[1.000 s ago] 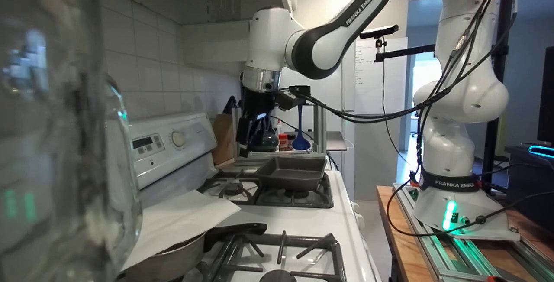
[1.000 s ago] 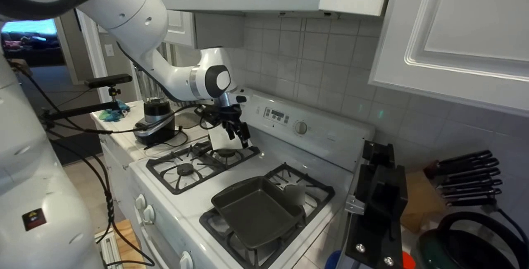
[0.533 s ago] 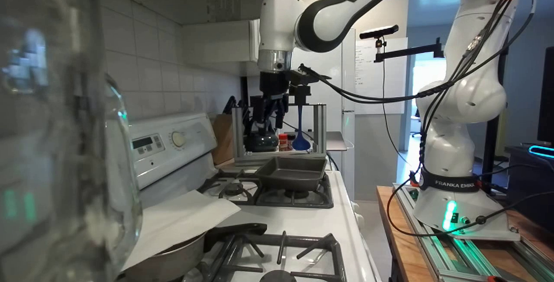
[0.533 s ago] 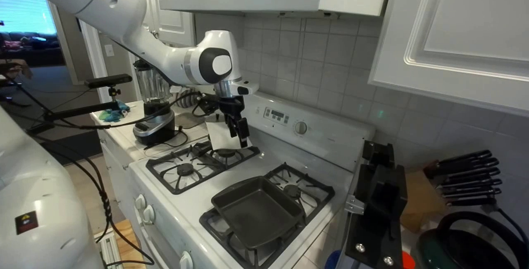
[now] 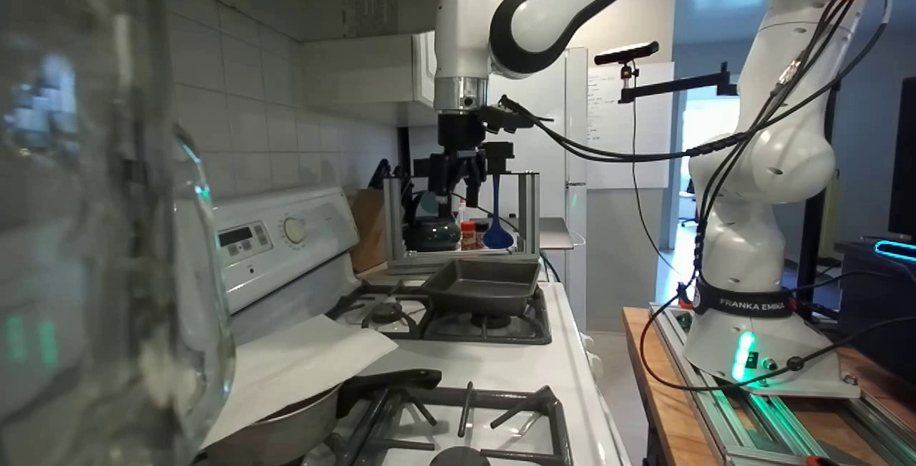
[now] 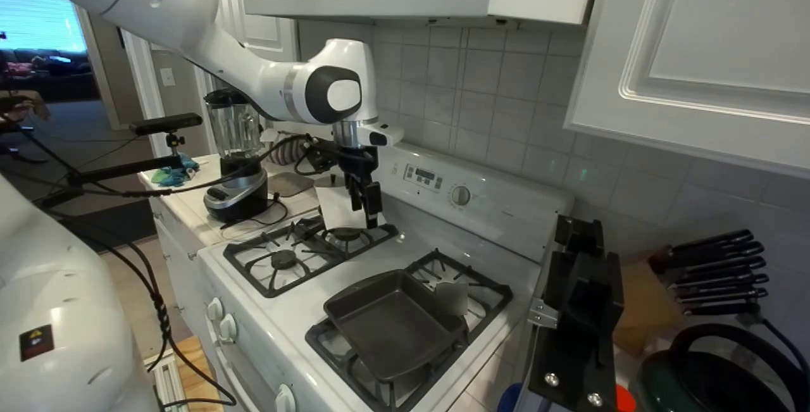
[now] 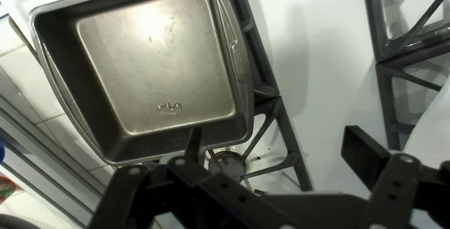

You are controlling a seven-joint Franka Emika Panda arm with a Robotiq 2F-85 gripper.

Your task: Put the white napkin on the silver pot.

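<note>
White napkin [image 5: 308, 358] lies over the pot [image 5: 286, 434] at the rear corner of the stovetop [image 5: 486, 366] nearest the blender [image 6: 240, 190]. "FRANKA EMIKA" reads on the arm [image 5: 547, 18] and base [image 5: 787, 344] in an exterior view. Only the wrist view shows lettering [image 7: 240, 63] stamped in the pan [image 7: 158, 63], too blurred to read; there the claw [image 7: 280, 148] stands wide.

FRANKA EMIKA along my arm [image 5: 547, 18], upper right of an exterior view, again on my base collar [image 5: 748, 303], lower right, yellow-triangle warning label [image 6: 36, 343] on me, lower left of an exterior view, unreadable lettering on pan rim [image 7: 240, 63]
</note>
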